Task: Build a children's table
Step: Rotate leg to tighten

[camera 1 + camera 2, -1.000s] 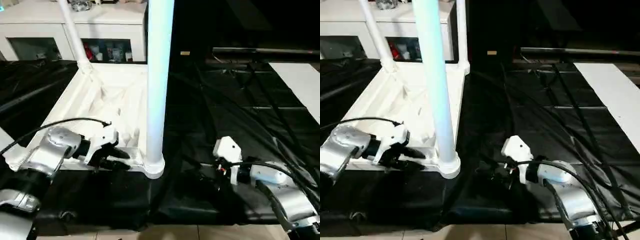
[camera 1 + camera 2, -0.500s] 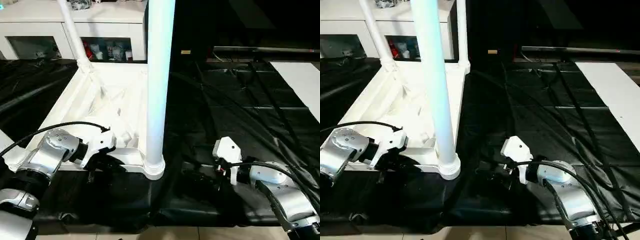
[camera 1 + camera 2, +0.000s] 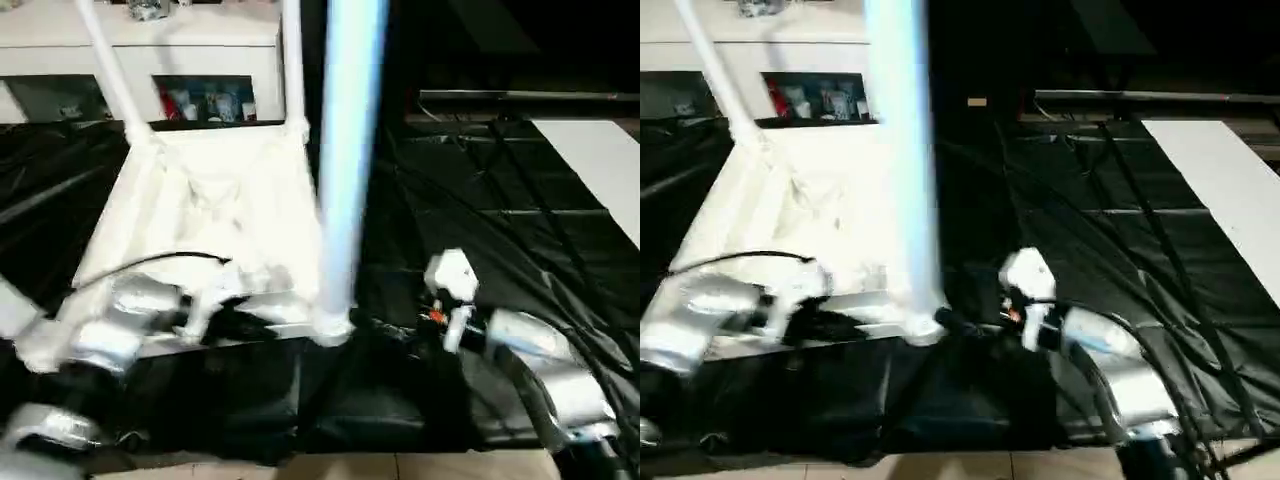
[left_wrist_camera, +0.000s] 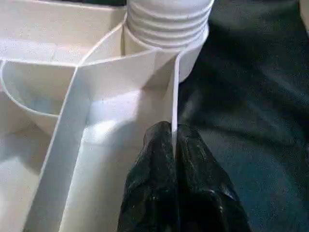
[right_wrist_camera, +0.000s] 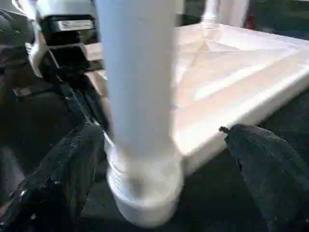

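The tabletop (image 3: 215,200) lies upside down on the left, one leg (image 3: 345,170) standing in its near corner.

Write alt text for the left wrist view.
The left claw, its two black fingers shut on the thin white edge wall of the upturned tabletop, sits just short of a ribbed corner socket that holds a leg. Black sheeting lies beside the tabletop.

White ribbed tabletop (image 3: 210,190), white legs (image 3: 348,170), black worktable sheet (image 3: 480,250).
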